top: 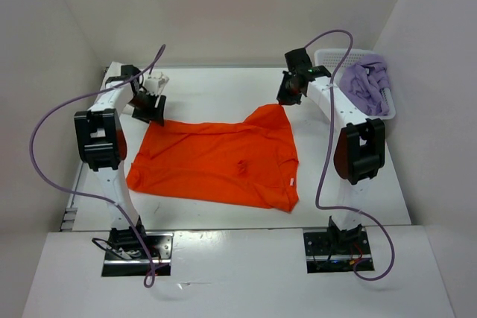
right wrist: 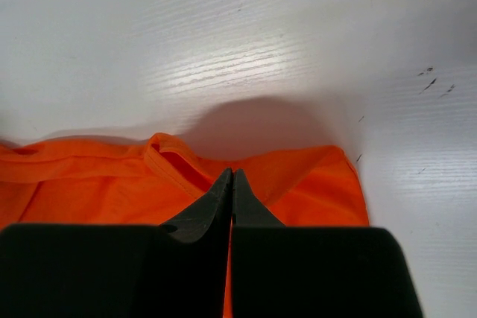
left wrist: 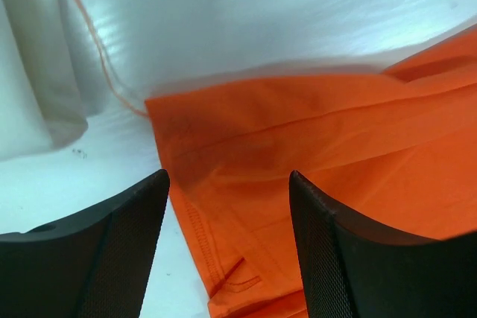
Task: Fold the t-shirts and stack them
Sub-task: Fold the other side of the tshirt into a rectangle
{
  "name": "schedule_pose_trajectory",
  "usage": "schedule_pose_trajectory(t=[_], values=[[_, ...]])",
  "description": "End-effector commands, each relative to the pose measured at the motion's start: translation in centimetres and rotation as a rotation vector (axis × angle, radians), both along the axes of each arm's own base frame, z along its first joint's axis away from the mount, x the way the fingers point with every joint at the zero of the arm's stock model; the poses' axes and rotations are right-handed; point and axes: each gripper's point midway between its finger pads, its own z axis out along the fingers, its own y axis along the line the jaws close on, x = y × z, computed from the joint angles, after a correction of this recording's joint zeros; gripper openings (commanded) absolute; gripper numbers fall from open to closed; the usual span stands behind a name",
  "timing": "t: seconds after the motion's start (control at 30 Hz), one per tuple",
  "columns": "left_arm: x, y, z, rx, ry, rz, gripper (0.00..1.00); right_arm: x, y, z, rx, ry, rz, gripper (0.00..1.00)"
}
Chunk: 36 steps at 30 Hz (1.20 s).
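The orange t-shirt point(top: 216, 161) was seen spread across the middle of the white table point(top: 387, 199), mostly flat but wrinkled, with its far right corner drawn up into a peak. That peak was held by the right gripper point(top: 285, 100). In the right wrist view its jaws were pressed together point(right wrist: 232, 178), with orange cloth point(right wrist: 298, 176) pinched between the tips and a small fold bunched just in front of them. The left gripper point(top: 151, 112) was placed at the shirt's far left corner. In the left wrist view its jaws were spread wide point(left wrist: 227, 184), and the stitched hem and corner of the orange cloth point(left wrist: 313, 147) lay between and under them, ungripped. A loose orange thread point(left wrist: 93, 42) was seen trailing from that corner over the table. A cream-white shape point(left wrist: 33, 72) was seen just beside the corner, at the left of that view. The lavender t-shirt point(top: 365, 83) was heaped in the white perforated basket point(top: 332, 57) at the table's far right corner, well apart from the orange one.
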Motion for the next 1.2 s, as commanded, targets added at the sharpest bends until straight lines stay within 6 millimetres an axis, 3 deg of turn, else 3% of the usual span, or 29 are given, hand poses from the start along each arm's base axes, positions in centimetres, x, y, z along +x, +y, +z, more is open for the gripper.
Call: schedule_pose_trajectory(t=[0.0, 0.07, 0.17, 0.27, 0.43, 0.6, 0.73, 0.77, 0.83, 0.87, 0.9, 1.07, 1.17], values=[[1.3, -0.6, 1.0, -0.018, -0.033, 0.025, 0.72, 0.8, 0.5, 1.4, -0.006, -0.037, 0.013, 0.0], [1.8, -0.7, 0.9, -0.027, -0.044, 0.021, 0.72, 0.8, 0.5, 1.4, -0.006, -0.037, 0.013, 0.0], [1.9, -1.2, 0.0, -0.032, -0.024, 0.019, 0.63, 0.6, 0.4, 1.3, -0.009, -0.028, 0.013, 0.0], [1.1, -0.9, -1.1, -0.014, 0.026, 0.038, 0.59, 0.6, 0.3, 1.6, -0.015, -0.032, 0.008, 0.0], [1.0, 0.6, -0.1, 0.069, 0.009, 0.064, 0.59, 0.7, 0.1, 1.9, -0.022, -0.035, 0.002, 0.0], [0.9, 0.4, 0.1, 0.062, 0.005, 0.052, 0.59, 0.7, 0.1, 1.9, -0.022, -0.035, 0.002, 0.0], [0.6, -0.2, -0.5, 0.026, 0.02, 0.041, 0.45, 0.6, 0.1, 2.3, -0.019, -0.044, 0.002, 0.0], [0.6, -0.5, -0.4, 0.011, 0.018, 0.036, 0.31, 0.6, 0.1, 2.3, -0.019, -0.044, 0.002, 0.0], [0.6, -0.8, -0.4, -0.004, 0.02, 0.042, 0.16, 0.7, -0.1, 2.3, -0.026, -0.046, -0.003, 0.0], [0.9, -1.0, 0.3, -0.016, 0.0, 0.038, 0.06, 0.7, -0.1, 2.3, -0.026, -0.046, -0.003, 0.0], [0.9, -1.2, 0.4, -0.03, 0.001, 0.042, 0.03, 0.5, -0.1, 2.0, -0.029, -0.037, -0.003, 0.0], [2.3, -1.3, 3.0, -0.032, -0.088, 0.017, 0.0, 0.2, -0.2, 2.6, -0.026, -0.048, -0.003, 0.0], [3.4, -1.0, 7.8, -0.029, -0.242, 0.007, 0.0, -0.5, -0.4, 2.6, -0.027, -0.043, -0.003, 0.0]])
